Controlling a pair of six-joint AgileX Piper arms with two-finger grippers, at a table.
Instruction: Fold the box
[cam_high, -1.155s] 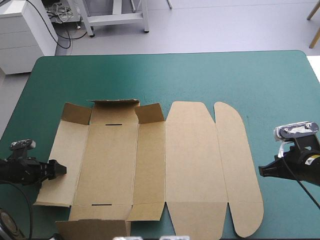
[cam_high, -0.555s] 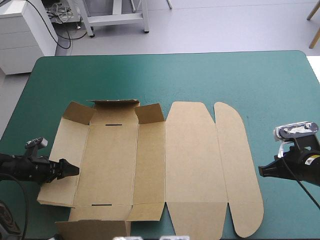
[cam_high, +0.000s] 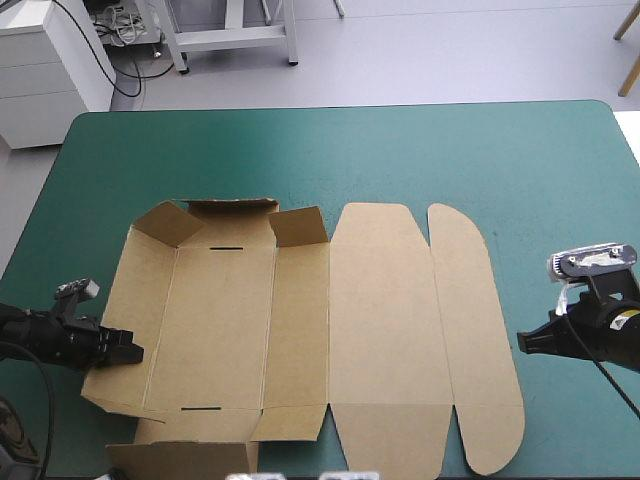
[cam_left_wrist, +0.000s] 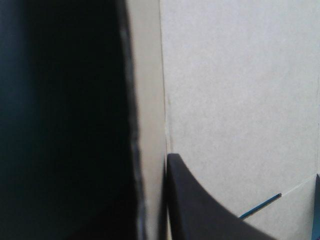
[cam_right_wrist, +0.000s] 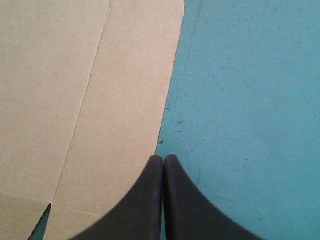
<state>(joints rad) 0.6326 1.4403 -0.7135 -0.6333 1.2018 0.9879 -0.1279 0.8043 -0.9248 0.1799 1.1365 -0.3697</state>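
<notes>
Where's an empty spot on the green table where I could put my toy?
The wide strip of teal-green cover between the box and the far edge is bare. The far right corner too. Crowded near left, where the left gripper holds the box's wall.

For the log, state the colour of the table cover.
The cover is plain teal-green; the high view shows it best.
</notes>
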